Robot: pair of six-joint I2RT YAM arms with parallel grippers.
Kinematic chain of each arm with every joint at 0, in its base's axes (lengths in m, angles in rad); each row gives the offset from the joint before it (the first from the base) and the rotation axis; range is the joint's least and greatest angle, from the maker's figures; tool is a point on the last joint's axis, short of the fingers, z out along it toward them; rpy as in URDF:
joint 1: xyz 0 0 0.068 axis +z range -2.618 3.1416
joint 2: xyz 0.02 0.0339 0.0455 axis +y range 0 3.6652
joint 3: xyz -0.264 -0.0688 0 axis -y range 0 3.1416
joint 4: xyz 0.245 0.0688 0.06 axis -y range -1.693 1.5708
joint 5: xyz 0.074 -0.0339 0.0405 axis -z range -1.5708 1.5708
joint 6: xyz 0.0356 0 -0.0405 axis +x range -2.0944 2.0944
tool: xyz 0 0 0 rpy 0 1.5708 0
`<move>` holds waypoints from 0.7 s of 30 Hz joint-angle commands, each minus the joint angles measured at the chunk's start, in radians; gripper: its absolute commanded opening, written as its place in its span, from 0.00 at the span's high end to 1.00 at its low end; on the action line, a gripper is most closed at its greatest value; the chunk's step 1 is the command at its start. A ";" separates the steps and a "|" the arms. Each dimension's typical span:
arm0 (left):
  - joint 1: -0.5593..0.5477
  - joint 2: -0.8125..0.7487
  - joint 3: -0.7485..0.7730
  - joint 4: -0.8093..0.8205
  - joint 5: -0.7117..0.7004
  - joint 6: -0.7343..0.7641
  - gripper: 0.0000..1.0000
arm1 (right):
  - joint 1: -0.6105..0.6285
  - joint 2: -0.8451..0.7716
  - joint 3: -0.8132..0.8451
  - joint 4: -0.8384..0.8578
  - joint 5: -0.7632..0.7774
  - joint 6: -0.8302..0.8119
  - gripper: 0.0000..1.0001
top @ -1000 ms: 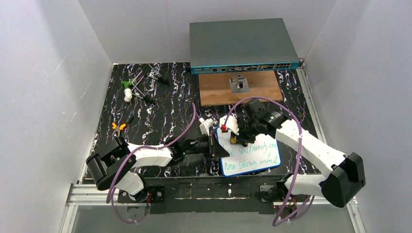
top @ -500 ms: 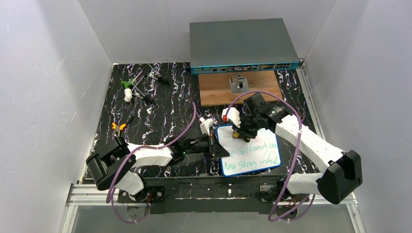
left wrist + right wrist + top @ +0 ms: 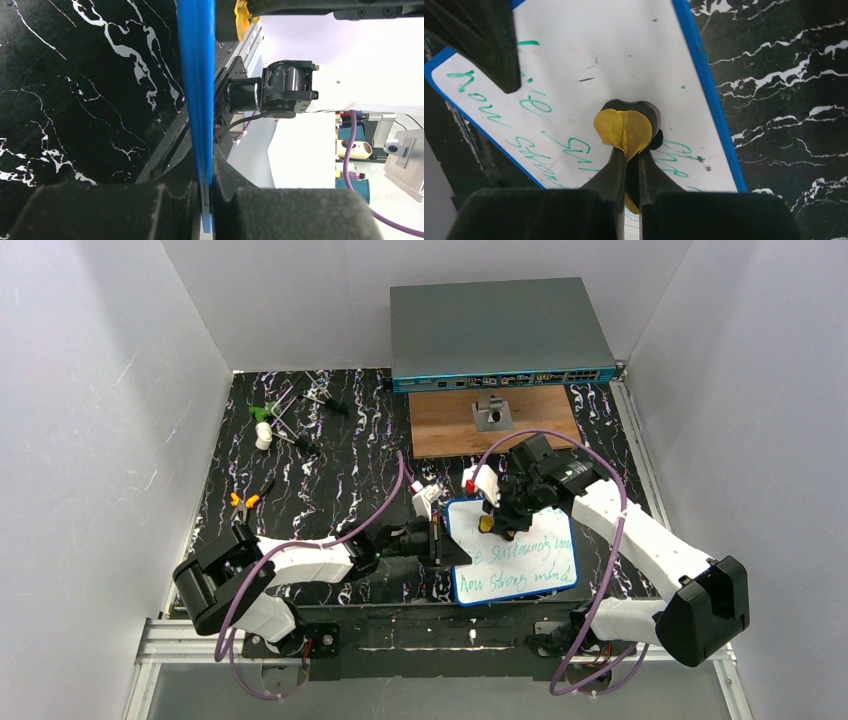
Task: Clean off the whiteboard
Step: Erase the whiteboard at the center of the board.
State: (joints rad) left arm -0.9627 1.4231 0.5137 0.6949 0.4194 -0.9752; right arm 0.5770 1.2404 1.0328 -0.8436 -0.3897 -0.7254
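Look: you see a small rectangular whiteboard (image 3: 520, 565) (image 3: 624, 55), white with a thin blue rim (image 3: 197, 75) and rounded corners.
Writing: green handwritten lines fill your near part; the far strip is mostly wiped white.
Pose: about flat, slightly skewed.
Place: near edge, just right of centre.

Bright, even overhead light, soft shadows. Top view sharp. Right gripper (image 3: 630, 167) base blurred close-up; left wrist background overexposed.

blocked: left hand (image 3: 440, 540) at whiteboard (image 3: 520, 575) left rim | far side: wooden board (image 3: 450, 425) | open: mat (image 3: 340, 470) centre-left
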 commanded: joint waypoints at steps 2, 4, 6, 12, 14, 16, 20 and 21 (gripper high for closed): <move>-0.003 -0.056 0.024 -0.057 0.039 0.099 1.00 | -0.020 0.044 0.073 0.113 0.112 0.097 0.99; -0.002 -0.062 0.026 -0.075 0.035 0.106 1.00 | -0.020 0.070 0.108 0.106 0.108 0.107 0.99; -0.002 -0.071 0.024 -0.094 0.027 0.114 1.00 | -0.016 0.079 0.128 0.083 0.076 0.096 0.99; -0.003 -0.102 0.015 -0.121 -0.003 0.121 1.00 | 0.048 0.017 0.039 -0.060 -0.087 -0.066 0.99; -0.002 -0.110 0.023 -0.137 -0.004 0.130 1.00 | 0.050 -0.012 -0.009 -0.059 -0.092 -0.087 0.99; -0.002 -0.114 0.029 -0.146 -0.006 0.137 1.00 | 0.050 -0.049 -0.058 -0.003 -0.044 -0.061 0.99; -0.002 -0.108 0.031 -0.149 0.000 0.135 1.00 | -0.004 -0.103 -0.084 0.131 0.080 0.043 0.99; -0.002 -0.102 0.032 -0.149 0.002 0.133 1.00 | -0.015 -0.106 -0.075 0.152 0.110 0.067 0.99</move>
State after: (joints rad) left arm -0.9535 1.3426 0.5148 0.5884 0.4042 -0.9131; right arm 0.6075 1.1652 0.9615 -0.8165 -0.4049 -0.7406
